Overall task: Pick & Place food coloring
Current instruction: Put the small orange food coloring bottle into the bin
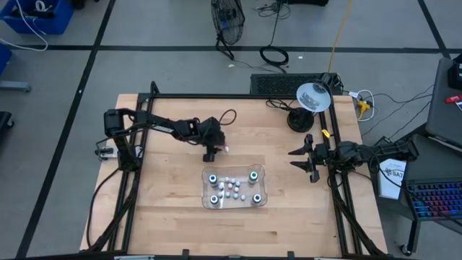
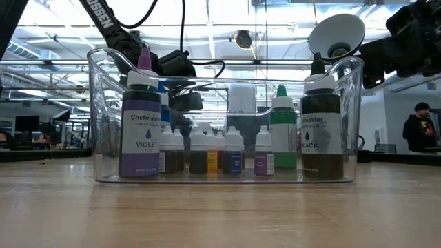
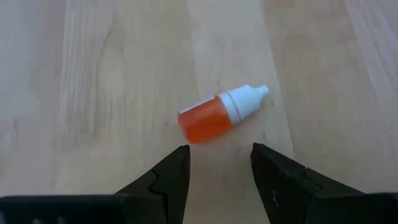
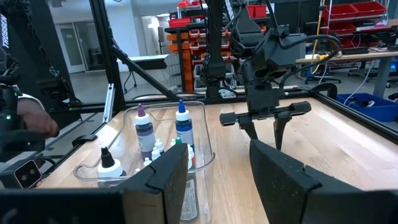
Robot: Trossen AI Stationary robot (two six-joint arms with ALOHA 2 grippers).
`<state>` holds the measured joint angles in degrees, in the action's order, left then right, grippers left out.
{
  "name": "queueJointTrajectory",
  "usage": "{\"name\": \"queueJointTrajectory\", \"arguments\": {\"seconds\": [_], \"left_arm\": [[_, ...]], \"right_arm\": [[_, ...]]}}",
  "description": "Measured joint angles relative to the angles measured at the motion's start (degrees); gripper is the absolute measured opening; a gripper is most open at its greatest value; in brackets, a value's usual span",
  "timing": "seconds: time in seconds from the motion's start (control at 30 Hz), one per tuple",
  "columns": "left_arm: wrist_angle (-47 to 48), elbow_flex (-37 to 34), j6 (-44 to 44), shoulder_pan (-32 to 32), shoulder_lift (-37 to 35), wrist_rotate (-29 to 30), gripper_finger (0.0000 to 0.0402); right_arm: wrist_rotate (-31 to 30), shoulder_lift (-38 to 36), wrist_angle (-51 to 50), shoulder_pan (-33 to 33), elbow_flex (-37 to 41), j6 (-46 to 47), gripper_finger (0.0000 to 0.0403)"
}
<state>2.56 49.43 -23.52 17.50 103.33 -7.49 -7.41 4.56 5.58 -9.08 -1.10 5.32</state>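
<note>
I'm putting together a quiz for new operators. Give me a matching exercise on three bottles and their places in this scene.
Things:
1. violet bottle
2. black bottle
3. orange bottle

Places:
A. lying on the bare table, just ahead of the left hand
B. upright in the clear tray, at its left end in the low view
C. upright in the tray, at its right end in the low view

Pairs: 1-B, 2-C, 3-A

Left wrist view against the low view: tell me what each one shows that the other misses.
Only the left wrist view shows the small orange bottle with a white cap lying on its side on the wooden table, just ahead of the open left tool.

Only the low view shows the clear plastic tray of upright bottles, including the violet-labelled bottle and the black-labelled bottle.

Both show the table.
</note>
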Motion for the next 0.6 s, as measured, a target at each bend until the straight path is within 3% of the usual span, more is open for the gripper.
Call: {"name": "queueJointTrajectory", "arguments": {"seconds": [0.27, 0.6], "left_arm": [[-3.0, -0.1, -11.0, 0.2, 0.1, 2.0, 0.0175], [-7.8, -0.2, -16.2, 0.2, 0.2, 1.9, 0.0175]], "right_arm": [[0.0, 0.0, 0.0, 0.0, 0.0, 0.0, 0.0162], [0.0, 0.0, 0.0, 0.0, 0.0, 0.0, 0.0162]]}}
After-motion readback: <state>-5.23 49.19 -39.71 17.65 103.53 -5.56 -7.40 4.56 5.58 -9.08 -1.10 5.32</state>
